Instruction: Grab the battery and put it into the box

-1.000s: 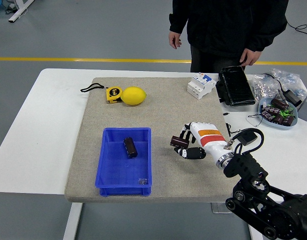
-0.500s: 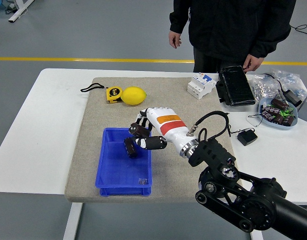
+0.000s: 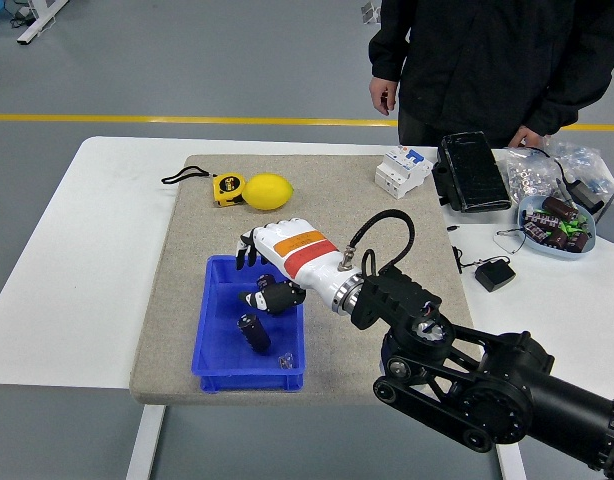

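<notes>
On the beige felt mat point(image 3: 317, 200), the white-and-orange right hand point(image 3: 272, 262) hovers over the blue plastic box point(image 3: 215, 335), fingers released, two dark cylindrical batteries point(image 3: 253, 333) inside toward 6 o'clock; next comes withdrawing clear.

Battery point(image 3: 253, 333) in box point(image 3: 219, 352); robot hand point(image 3: 270, 262) above box.

Background stuff: a lemon point(image 3: 268, 191) touching a yellow tape measure point(image 3: 227, 187), white breaker point(image 3: 402, 169), black case point(image 3: 470, 172).
</notes>
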Robot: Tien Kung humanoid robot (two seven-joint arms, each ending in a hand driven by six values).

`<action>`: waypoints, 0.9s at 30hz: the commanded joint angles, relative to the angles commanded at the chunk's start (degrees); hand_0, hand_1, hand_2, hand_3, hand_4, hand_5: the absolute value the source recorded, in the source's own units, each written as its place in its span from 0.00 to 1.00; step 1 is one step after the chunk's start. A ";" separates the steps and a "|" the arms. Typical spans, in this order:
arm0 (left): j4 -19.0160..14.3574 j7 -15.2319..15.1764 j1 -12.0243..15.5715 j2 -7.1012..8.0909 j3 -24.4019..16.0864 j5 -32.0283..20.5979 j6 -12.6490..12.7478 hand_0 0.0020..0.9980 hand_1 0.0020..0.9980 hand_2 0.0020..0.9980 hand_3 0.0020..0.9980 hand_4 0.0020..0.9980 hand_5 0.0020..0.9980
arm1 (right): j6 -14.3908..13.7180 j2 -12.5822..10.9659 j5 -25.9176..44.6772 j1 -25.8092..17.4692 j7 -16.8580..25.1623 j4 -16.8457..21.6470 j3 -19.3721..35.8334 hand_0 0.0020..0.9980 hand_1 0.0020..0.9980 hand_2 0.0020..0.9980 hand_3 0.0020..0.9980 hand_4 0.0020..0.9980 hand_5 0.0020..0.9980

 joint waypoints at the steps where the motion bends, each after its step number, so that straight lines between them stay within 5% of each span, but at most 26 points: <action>1: 0.00 -0.01 -0.01 0.01 0.07 -0.13 0.02 0.72 0.68 0.68 0.59 0.63 0.54 | 0.23 0.00 0.03 0.01 0.06 -0.05 0.47 0.48 0.56 0.61 0.62 0.92 0.28; 6: 0.02 -0.01 0.00 -0.01 -0.01 -0.16 0.05 0.72 0.68 0.68 0.59 0.63 0.54 | 1.22 0.00 1.07 -0.35 1.17 0.35 3.68 0.48 0.56 0.61 0.62 0.92 0.28; 7: 0.03 -0.02 -0.01 -0.02 0.00 -0.17 0.06 0.72 0.68 0.68 0.59 0.63 0.54 | 1.28 0.00 1.38 -0.57 1.49 0.59 4.53 0.63 0.66 0.76 0.82 1.00 0.36; 10: 0.05 -0.04 -0.01 -0.06 0.01 -0.22 0.08 0.72 0.68 0.68 0.59 0.63 0.54 | 1.65 -0.42 3.51 -1.53 2.68 1.44 7.63 0.63 0.66 0.76 0.82 1.00 0.36; 12: 0.09 -0.12 0.01 -0.11 -0.03 -0.47 0.18 0.72 0.68 0.68 0.59 0.63 0.54 | 2.30 -2.44 6.63 -2.93 4.16 2.23 10.63 0.63 0.66 0.76 0.82 1.00 0.36; 13: 0.10 -0.15 0.02 -0.13 -0.07 -0.52 0.21 0.72 0.68 0.68 0.59 0.63 0.55 | 2.54 -3.25 8.03 -3.51 4.73 2.47 11.87 0.77 0.76 0.84 0.87 1.00 0.50; 22: 0.11 -0.24 0.06 -0.55 -1.06 -0.09 0.45 0.72 0.68 0.69 0.59 0.64 0.55 | 5.98 -10.20 27.87 -12.16 10.31 3.59 24.12 0.82 0.80 0.85 0.86 1.00 0.52; 27: 0.11 -0.26 0.12 -0.68 -1.76 0.48 0.42 0.72 0.68 0.68 0.59 0.64 0.55 | 7.79 -11.53 39.78 -17.23 12.14 4.23 29.45 0.81 0.81 0.85 0.85 1.00 0.60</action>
